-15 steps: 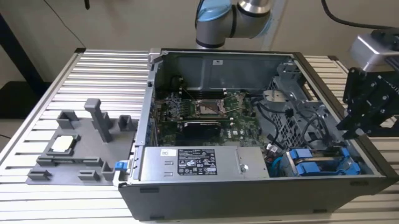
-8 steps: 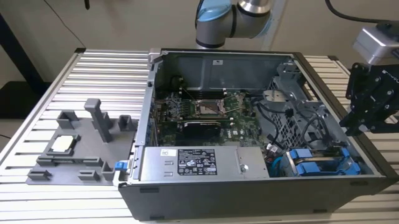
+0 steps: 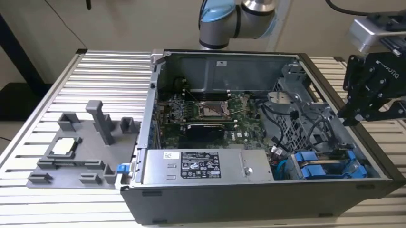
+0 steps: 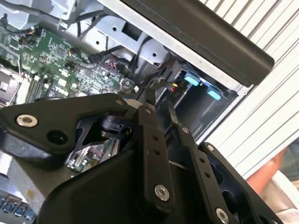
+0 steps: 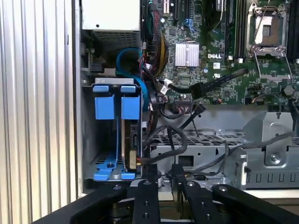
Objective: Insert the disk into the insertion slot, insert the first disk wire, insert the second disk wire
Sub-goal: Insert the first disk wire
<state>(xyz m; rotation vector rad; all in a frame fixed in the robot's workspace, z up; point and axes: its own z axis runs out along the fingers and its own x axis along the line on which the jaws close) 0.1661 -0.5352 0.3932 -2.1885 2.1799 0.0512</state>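
In the open computer case, the disk (image 5: 131, 140) stands edge-on inside the insertion slot (image 5: 88, 140), its blue carrier handles (image 5: 117, 107) facing outwards. The same blue carrier (image 3: 323, 166) shows at the case's near corner on the exterior view's right. Loose black wires (image 5: 173, 140) with small connectors (image 5: 164, 85) hang just beside the bay. My gripper (image 3: 350, 118) hovers above the case's wall on the exterior view's right, away from the disk. Its fingertips (image 5: 150, 170) stand a little apart with nothing between them, which also shows in the second wrist view (image 4: 159, 100).
The motherboard (image 3: 203, 111) fills the case's middle, with a power supply (image 3: 203, 166) at the front and a perforated metal cage (image 5: 205, 140) near the bay. A grey fixture tray (image 3: 76, 147) lies on the slatted table (image 3: 95, 76) at the exterior view's left.
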